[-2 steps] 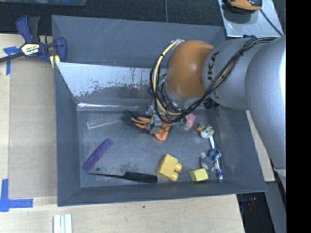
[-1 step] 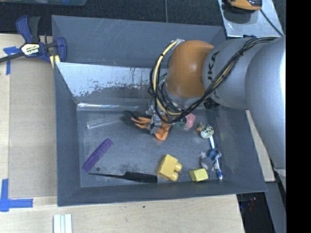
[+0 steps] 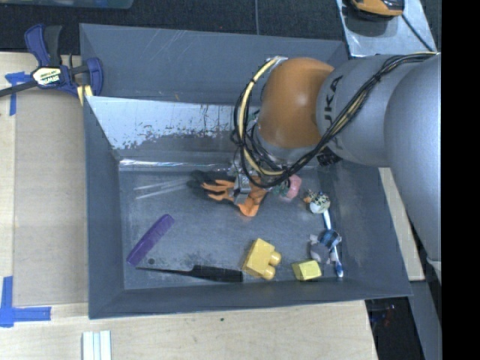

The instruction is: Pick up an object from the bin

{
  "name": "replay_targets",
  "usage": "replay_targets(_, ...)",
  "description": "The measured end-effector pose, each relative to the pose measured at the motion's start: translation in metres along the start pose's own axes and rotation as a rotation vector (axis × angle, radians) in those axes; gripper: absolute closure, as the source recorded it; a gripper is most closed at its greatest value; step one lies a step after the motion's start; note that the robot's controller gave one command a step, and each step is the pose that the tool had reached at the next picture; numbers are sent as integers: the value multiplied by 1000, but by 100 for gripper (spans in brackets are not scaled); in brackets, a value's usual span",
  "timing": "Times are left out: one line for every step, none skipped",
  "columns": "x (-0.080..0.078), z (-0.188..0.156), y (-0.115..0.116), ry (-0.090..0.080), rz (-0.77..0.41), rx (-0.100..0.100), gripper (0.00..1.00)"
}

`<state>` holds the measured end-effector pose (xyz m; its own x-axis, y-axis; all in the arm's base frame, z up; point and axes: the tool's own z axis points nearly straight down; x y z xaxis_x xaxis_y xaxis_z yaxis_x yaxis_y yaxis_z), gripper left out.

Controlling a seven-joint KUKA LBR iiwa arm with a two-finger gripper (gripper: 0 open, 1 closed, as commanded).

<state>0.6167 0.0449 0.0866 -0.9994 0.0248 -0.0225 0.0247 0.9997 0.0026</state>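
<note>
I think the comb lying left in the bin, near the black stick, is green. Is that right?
No. The camera view shows that the comb lying left in the bin, near the black stick, is purple, not green.

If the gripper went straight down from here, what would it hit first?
Most likely the orange and black toy at the back of the bin, directly under the gripper. Depth is unclear from above; it may already be touching it.

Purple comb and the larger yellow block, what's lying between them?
In the camera view, bare bin floor between the purple comb and larger yellow block; a thin black tool lies alongside, nearer the front wall.
</note>
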Motion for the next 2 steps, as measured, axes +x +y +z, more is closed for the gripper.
replay_targets(-1, -14, 0, -5, 0, 0, 100)
replay_targets(0, -45, 0, 4, 1, 0, 100)
